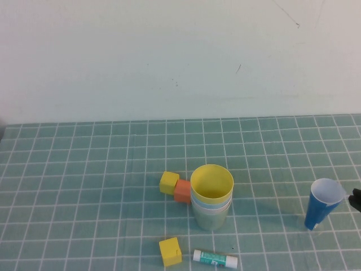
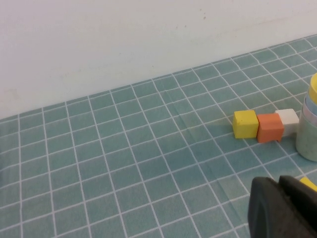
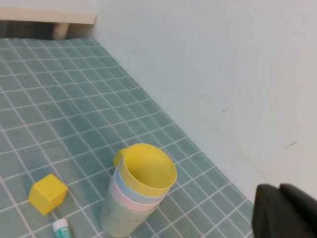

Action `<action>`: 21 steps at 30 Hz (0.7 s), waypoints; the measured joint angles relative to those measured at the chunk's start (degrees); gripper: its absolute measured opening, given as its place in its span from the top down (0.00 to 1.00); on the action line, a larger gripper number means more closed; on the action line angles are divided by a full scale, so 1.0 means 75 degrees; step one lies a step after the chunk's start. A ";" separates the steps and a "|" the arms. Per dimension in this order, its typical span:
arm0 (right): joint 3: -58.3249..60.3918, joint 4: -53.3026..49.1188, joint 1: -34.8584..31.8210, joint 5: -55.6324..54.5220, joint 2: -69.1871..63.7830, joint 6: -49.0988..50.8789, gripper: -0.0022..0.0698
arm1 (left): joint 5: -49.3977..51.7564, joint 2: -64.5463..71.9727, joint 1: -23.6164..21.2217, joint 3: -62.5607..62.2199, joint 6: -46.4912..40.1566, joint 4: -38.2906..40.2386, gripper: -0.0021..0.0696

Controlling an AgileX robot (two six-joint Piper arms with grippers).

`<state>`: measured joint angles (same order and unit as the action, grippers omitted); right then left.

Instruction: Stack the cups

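Right end effector point(image 1: 356, 199), left end effector point(image 2: 285, 208): both empty; white block point(image 2: 288, 118) only left-wrist-visible.

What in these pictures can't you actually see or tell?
- Left gripper: only a dark piece at the left wrist view's edge; absent from the high view.
- Right gripper: cut off at the right wrist view's edge; a dark sliver in the high view.
- White block: hidden behind the stacked cups in the high view.
- Glue stick: label too small to read.
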<state>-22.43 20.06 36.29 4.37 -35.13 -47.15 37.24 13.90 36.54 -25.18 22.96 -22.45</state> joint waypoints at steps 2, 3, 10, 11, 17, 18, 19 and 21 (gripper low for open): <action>0.0262 -0.0043 -0.0005 -0.0296 0.0141 0.0000 0.97 | 0.0000 0.0000 0.0000 0.0000 0.0000 0.0000 0.97; 0.0360 -0.0043 -0.0005 -0.0356 0.0187 0.0000 0.97 | 0.0000 0.0000 0.0000 0.0000 0.0000 0.0000 0.97; 0.0982 -0.0062 -0.0061 -0.0403 0.0438 0.0100 0.97 | 0.0000 0.0000 0.0000 0.0000 0.0000 0.0000 0.97; 0.1053 -0.0062 -0.0171 -0.0319 0.0581 0.0193 0.97 | 0.0000 0.0000 0.0000 0.0000 0.0000 0.0000 0.97; 0.1343 -0.0821 -0.1910 0.0921 0.2060 0.1225 0.97 | 0.0000 0.0000 0.0000 0.0000 0.0000 0.0000 0.97; 0.1411 -0.1095 -0.2291 0.1205 0.2389 0.1521 0.97 | 0.0015 0.0000 0.0000 0.0000 0.0000 0.0000 0.97; 0.1481 -0.1371 -0.2660 0.1438 0.2710 0.1866 0.97 | 0.0015 0.0000 0.0000 0.0000 0.0000 0.0000 0.97; 0.1668 -0.1917 -0.3346 0.1744 0.3266 0.2568 0.97 | 0.0015 0.0000 0.0000 0.0000 0.0000 0.0000 0.97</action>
<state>-9.92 5.68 11.20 17.45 -10.64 -27.89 37.35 13.90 36.54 -25.18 22.96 -22.45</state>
